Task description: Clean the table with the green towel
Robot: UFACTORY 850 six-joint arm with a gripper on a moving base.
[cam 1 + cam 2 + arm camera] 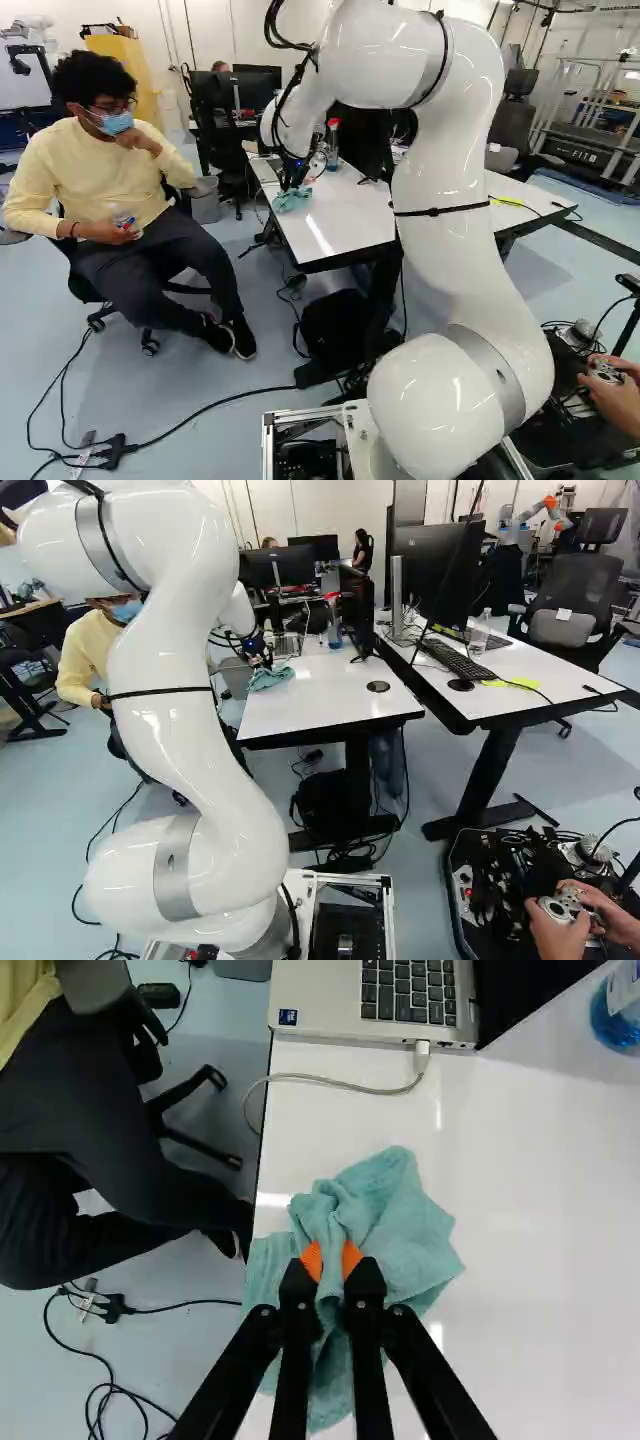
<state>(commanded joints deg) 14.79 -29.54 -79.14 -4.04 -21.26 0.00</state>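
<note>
Towel (pixel 291 200) in the left base view: a crumpled teal heap on the white table (pixel 335 225), under the gripper (pixel 289 184). Right base view: low, rumpled, by the table's edge. Wrist view: soft, creased, spread unevenly, fingers (pixel 311 1262) clamped on a fold.

Towel (pixel 395 1205): one, soft teal-green cloth, crumpled and unevenly spread, its middle pinched up into folds; it lay on the tabletop at one long edge. Table (pixel 325 698): one, upright, with a glossy white top, dark rim and dark legs.
</note>
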